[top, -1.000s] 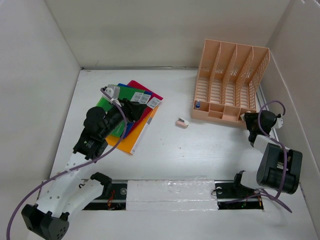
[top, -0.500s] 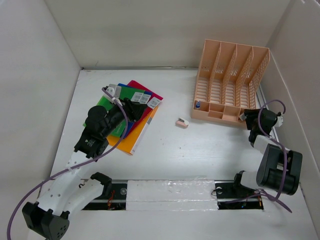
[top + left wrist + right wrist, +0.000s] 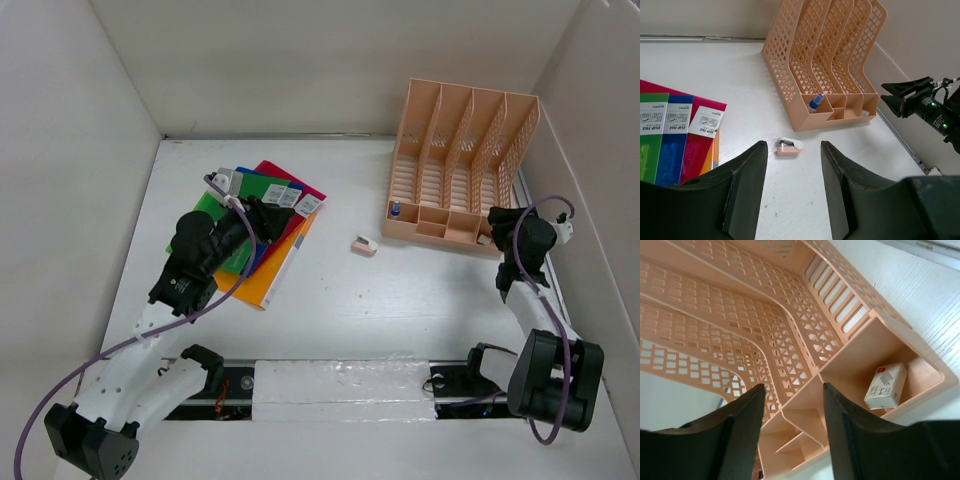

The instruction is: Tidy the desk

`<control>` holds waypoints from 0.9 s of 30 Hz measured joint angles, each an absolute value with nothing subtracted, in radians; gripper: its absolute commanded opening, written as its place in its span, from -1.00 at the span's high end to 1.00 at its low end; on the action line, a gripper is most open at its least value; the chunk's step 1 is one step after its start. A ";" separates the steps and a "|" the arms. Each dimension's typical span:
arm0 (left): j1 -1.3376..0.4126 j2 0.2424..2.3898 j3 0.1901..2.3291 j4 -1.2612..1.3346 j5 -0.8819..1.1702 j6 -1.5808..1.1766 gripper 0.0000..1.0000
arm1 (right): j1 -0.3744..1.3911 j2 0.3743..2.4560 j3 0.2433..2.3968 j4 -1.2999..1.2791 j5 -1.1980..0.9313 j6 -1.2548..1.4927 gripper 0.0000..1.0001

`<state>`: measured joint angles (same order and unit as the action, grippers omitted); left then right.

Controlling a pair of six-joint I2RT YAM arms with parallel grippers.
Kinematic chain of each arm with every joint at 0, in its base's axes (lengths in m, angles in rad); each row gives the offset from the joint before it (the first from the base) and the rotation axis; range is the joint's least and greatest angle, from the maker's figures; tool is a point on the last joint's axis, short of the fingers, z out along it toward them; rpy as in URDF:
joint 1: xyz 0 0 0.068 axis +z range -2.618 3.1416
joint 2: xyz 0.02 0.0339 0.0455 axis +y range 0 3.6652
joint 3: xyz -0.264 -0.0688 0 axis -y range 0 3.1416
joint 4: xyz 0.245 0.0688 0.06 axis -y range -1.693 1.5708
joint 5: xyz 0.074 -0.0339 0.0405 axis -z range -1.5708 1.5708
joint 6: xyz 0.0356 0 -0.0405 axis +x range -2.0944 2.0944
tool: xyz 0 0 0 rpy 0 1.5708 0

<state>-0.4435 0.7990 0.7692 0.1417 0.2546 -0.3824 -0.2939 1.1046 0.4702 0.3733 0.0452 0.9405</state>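
The desk [image 3: 400, 300] is a white tabletop walled by white panels. My left gripper [image 3: 262, 218] hovers open and empty over a fanned stack of coloured file folders [image 3: 272, 212], which also shows in the left wrist view [image 3: 670, 135]. My left gripper [image 3: 793, 147] looks toward a small pink stapler [image 3: 789, 146] lying on the desk [image 3: 363, 245]. My right gripper [image 3: 497, 226] is open and empty at the front right corner of the peach file rack [image 3: 460, 170]. In the right wrist view my right gripper [image 3: 793, 387] faces the rack's front compartments [image 3: 790, 315]; a small white box [image 3: 885, 386] lies in the end one.
A blue-capped item [image 3: 815, 102] stands in the rack's front left compartment [image 3: 395, 210]. The right wall runs close beside the rack and my right arm. A taped strip [image 3: 340, 385] lies along the near edge between the arm bases.
My right gripper has risen a little at the rack's front right corner. My left arm has hardly moved.
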 measured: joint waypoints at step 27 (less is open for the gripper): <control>-0.443 0.800 0.769 0.142 0.254 -0.382 0.15 | 0.542 1.539 0.892 0.009 -0.004 0.404 -0.49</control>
